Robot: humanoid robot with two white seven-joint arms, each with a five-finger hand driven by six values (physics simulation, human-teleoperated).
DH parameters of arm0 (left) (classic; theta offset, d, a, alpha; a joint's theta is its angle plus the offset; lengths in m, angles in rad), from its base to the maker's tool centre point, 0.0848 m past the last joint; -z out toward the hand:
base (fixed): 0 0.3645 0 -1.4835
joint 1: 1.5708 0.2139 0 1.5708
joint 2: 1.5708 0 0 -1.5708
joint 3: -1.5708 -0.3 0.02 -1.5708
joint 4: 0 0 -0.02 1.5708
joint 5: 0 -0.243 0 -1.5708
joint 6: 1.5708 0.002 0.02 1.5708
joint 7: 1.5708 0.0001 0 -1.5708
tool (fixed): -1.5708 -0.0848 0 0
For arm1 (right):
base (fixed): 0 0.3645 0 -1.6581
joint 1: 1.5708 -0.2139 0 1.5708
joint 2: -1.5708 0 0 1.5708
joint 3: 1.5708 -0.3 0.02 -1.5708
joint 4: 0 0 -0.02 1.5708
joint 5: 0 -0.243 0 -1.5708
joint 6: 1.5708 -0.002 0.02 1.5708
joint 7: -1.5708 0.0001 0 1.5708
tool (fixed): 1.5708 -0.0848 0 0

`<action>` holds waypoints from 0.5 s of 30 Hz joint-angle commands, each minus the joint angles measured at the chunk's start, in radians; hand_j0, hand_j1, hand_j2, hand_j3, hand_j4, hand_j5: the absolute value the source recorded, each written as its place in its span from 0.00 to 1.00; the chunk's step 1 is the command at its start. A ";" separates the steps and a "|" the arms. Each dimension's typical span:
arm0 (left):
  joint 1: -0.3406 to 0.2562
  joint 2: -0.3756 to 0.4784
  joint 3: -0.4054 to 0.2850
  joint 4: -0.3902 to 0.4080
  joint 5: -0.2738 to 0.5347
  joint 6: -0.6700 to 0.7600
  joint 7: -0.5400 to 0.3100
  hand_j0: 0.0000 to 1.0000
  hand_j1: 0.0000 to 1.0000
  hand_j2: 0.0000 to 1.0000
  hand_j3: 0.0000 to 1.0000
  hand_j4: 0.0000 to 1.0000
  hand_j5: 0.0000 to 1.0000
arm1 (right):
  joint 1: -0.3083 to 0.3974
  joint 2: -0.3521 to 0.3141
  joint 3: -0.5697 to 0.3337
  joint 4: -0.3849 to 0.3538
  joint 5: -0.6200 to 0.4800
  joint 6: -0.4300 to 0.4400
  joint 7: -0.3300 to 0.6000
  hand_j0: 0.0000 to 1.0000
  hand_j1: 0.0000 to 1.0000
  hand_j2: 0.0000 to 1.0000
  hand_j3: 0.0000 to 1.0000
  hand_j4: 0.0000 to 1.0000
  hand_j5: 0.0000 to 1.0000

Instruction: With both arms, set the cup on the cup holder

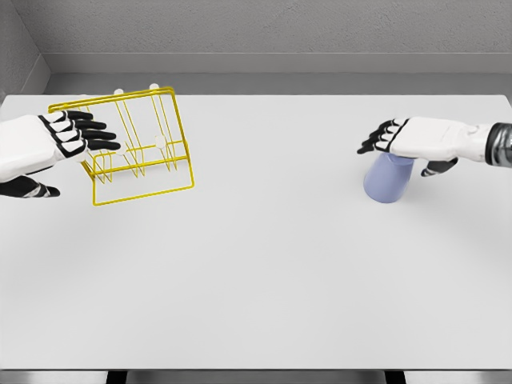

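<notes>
Pale blue cup [387, 179] just under the spread-fingered right hand [416, 140], yellow cup holder [136, 144] far left.

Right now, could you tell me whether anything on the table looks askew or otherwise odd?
The yellow wire cup holder near the left hand looks tilted, its frame skewed to the table's edges. The blue cup under the right hand appears upside down, wider at its lower end. Nothing looks spilled or damaged.

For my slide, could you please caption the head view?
Left hand open at the yellow wire cup holder, right hand open over the blue cup on the white table.
</notes>
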 commanded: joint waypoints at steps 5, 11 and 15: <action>0.000 0.001 0.000 -0.001 0.006 0.001 -0.020 1.00 1.00 1.00 1.00 1.00 1.00 | 0.002 0.008 0.009 -0.002 0.008 0.001 0.000 1.00 1.00 1.00 1.00 1.00 1.00; 0.000 0.001 0.000 -0.001 0.006 0.001 -0.021 1.00 1.00 1.00 1.00 1.00 1.00 | 0.002 0.015 0.012 -0.003 0.023 0.001 0.001 1.00 1.00 1.00 1.00 1.00 1.00; 0.000 0.001 0.002 0.001 0.006 0.001 -0.021 1.00 1.00 1.00 1.00 1.00 1.00 | 0.003 0.018 0.014 -0.005 0.028 0.001 0.001 0.97 0.97 0.97 0.97 0.97 0.97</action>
